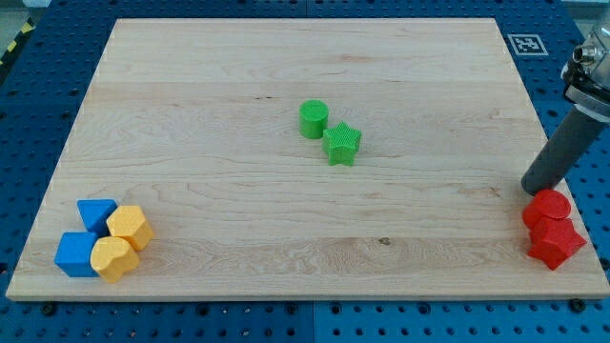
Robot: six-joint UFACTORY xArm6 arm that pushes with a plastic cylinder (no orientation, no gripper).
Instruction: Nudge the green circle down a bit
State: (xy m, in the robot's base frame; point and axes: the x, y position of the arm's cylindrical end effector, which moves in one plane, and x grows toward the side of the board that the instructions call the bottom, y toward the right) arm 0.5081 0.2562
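Camera view: my tip (530,188) sits at the view's right edge of the tabletop (210,114), just above the red blocks (551,229) and touching or nearly touching the upper one — can't tell which. Tool is a bare rod, nothing to open or close, carrying nothing.

Green circle (314,119) is near board centre, slightly toward the view's top. It lies well apart from my tip, off to the view's left and a little up. Green star (341,144) is touching or almost touching it on the lower right.

Key relation: to push the circle down, I judge the tip has to get to the circle's top side first — so travel left across open board, pass above the circle, then come down onto it. Risk as I see it: the star sits diagonally below, so a push angled toward the view's right would drag the star along. Straight down should mostly miss it.

Blue and yellow blocks (100,240) at bottom left are out of the way.
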